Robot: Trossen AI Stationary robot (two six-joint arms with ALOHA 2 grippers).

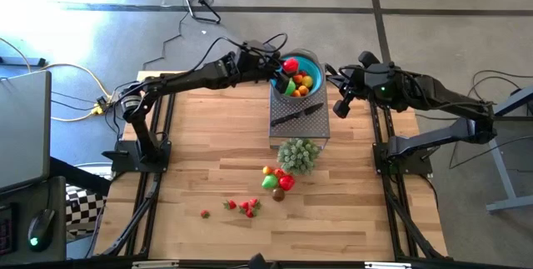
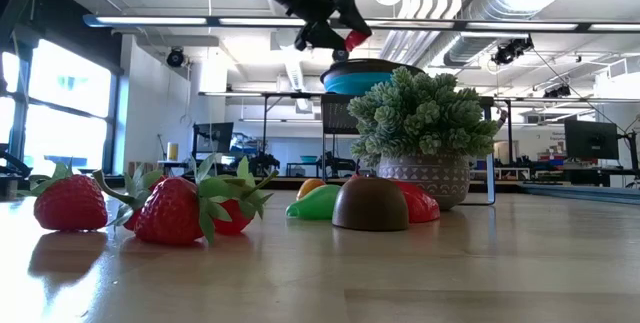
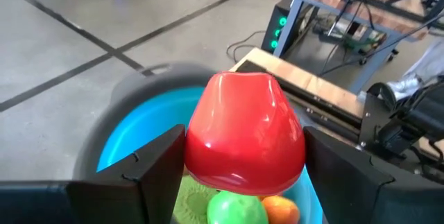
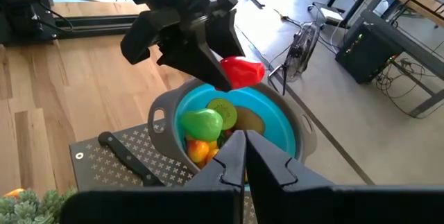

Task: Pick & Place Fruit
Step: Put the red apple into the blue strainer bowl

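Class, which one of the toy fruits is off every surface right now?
The large red fruit, clamped in the left gripper above the blue bowl; all others rest in it or on the table.

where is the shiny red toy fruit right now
The shiny red toy fruit is clamped in the left gripper, just above the blue bowl at the table's far edge in the high view.
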